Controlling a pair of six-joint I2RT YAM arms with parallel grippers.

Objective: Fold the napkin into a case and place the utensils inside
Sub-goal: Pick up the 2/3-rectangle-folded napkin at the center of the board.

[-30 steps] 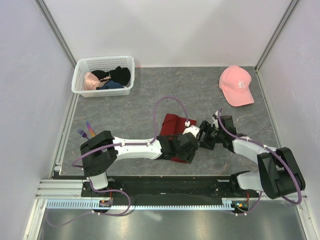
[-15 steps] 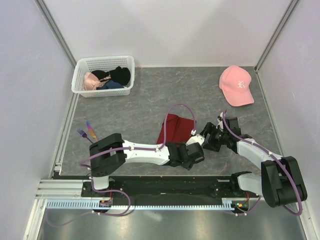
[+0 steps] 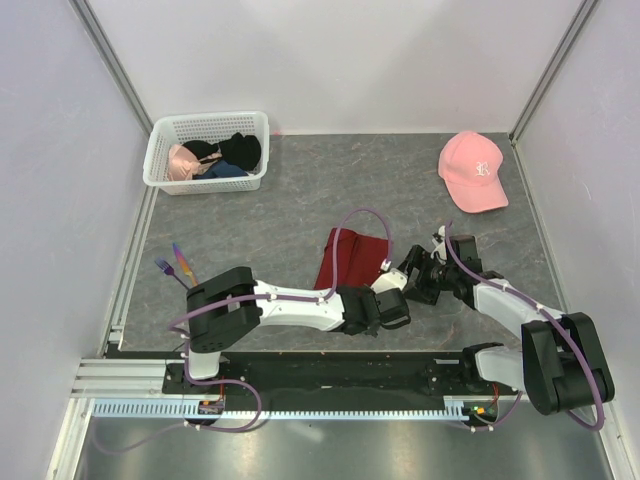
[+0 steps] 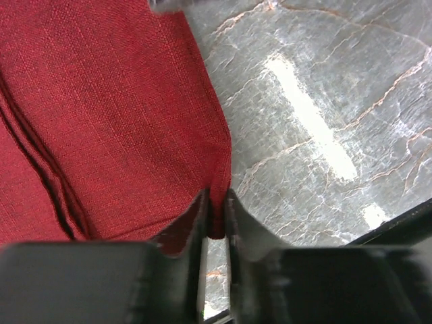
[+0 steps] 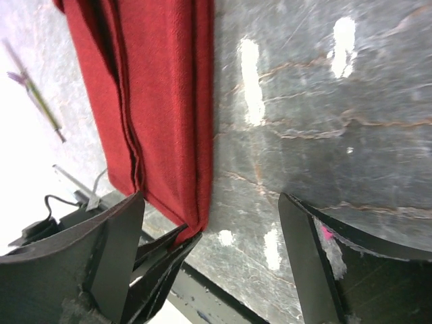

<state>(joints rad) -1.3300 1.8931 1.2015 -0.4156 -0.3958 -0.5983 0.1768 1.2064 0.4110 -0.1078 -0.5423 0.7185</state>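
We see the left end effector [image 4: 214, 202] narrowed to a slit, its two fingers pinching the near right corner of the napkin [image 4: 101, 101]. The cloth bunches slightly between the pads, and the rest lies flat on the worktop [image 4: 324, 101].

The right end effector [image 5: 210, 202] stands wide and holds nothing. It sits low, just beside the napkin's right edge, and that same pinched corner shows in the gap between its fingers. We cannot tell whether it touches the cloth.

From above, the napkin [image 3: 350, 262] lies mid-worktop, folded in layers into a narrow rectangle, with stacked folds along its left side and a straight right edge. Grey worktop [image 3: 300, 195] lies bare beyond its far edge and to its right.

The utensils [image 3: 172, 263] rest at the left edge, well apart from the napkin. A white basket [image 3: 208, 118] of garments sits in the far left corner, and a pink cap [image 3: 472, 170] in the far right.
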